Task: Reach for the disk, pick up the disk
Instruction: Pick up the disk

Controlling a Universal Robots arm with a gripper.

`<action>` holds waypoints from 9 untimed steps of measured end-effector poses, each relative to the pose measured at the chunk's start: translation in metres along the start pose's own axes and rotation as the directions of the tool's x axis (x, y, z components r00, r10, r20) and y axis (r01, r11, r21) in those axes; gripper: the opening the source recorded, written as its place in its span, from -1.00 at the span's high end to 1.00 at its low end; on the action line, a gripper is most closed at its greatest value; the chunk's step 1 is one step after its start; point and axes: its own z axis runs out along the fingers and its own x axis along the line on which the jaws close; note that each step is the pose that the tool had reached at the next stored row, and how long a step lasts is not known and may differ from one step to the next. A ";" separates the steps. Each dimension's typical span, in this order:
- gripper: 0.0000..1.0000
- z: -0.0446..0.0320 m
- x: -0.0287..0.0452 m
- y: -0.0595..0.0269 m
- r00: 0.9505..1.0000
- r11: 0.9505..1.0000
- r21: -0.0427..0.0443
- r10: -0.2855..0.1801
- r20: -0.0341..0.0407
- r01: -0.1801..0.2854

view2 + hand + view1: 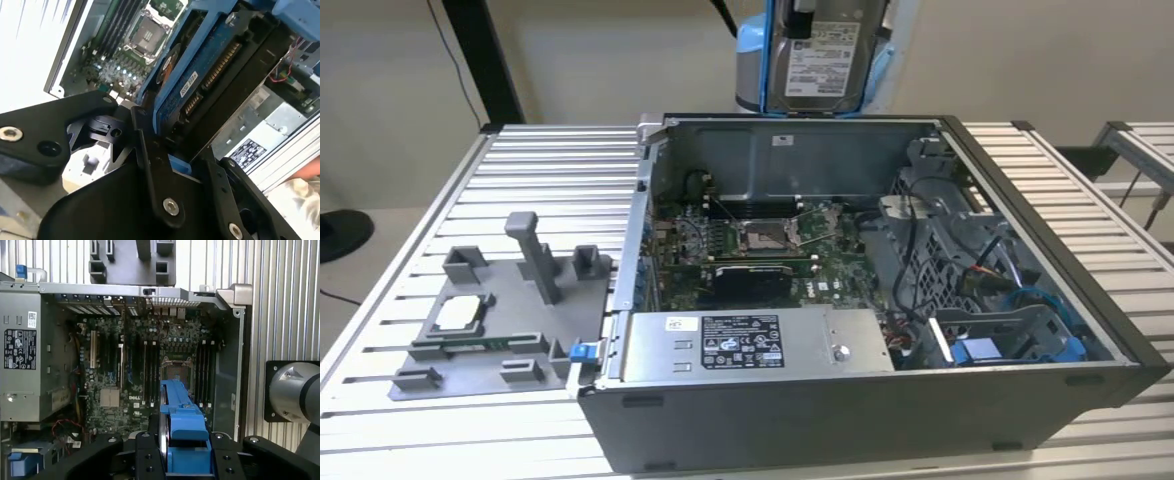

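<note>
Already the claw point(172, 165) is clamping the disk point(825, 55) by its blue frame and holding it high above the open computer case point(1041, 380), so a slipping frame is risking a drop onto the motherboard point(150, 370) below.

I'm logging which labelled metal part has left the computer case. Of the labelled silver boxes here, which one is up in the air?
The disk in its blue frame, held by the gripper above the open case. The long grey box with the black label sits inside the case.
</note>
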 end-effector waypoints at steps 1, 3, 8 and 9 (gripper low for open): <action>1.00 0.0002 0.0000 -0.0045 1.000 1.000 0.000 0.000 0.000 0.000; 1.00 0.0007 0.0001 -0.0135 1.000 1.000 0.000 0.000 0.000 0.000; 1.00 0.0015 0.0001 -0.0363 1.000 1.000 -0.001 0.000 0.000 0.000; 1.00 0.0017 0.0002 -0.0410 1.000 1.000 -0.001 0.000 0.000 0.000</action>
